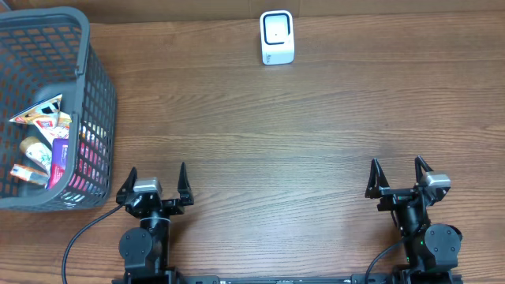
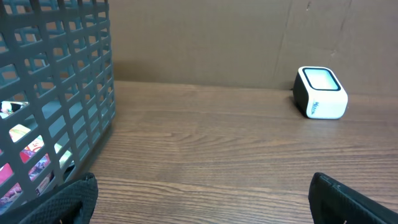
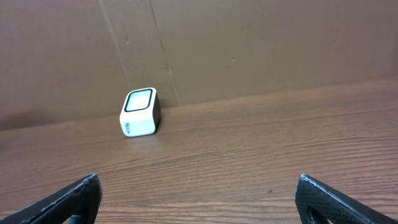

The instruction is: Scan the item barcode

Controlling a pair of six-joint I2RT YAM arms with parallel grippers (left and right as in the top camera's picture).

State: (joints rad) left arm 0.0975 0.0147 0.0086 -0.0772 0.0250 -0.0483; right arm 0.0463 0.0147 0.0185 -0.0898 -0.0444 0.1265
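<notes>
Your left fingers (image 1: 184, 181) and right fingers (image 1: 374, 177) stand wide apart and empty, ready to grasp. The items (image 1: 47, 134) wait in the basket (image 1: 83, 47) left of your left fingers. The scanner (image 1: 277, 37) faces you across the desk (image 1: 276, 142), well ahead between both pairs.

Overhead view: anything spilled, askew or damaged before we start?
Nothing stands out. The scanner sits upright at the far edge, the basket at the left holds its packets in a loose jumble with none out on the table, and both the left end effector and the right end effector are open and empty.
</notes>
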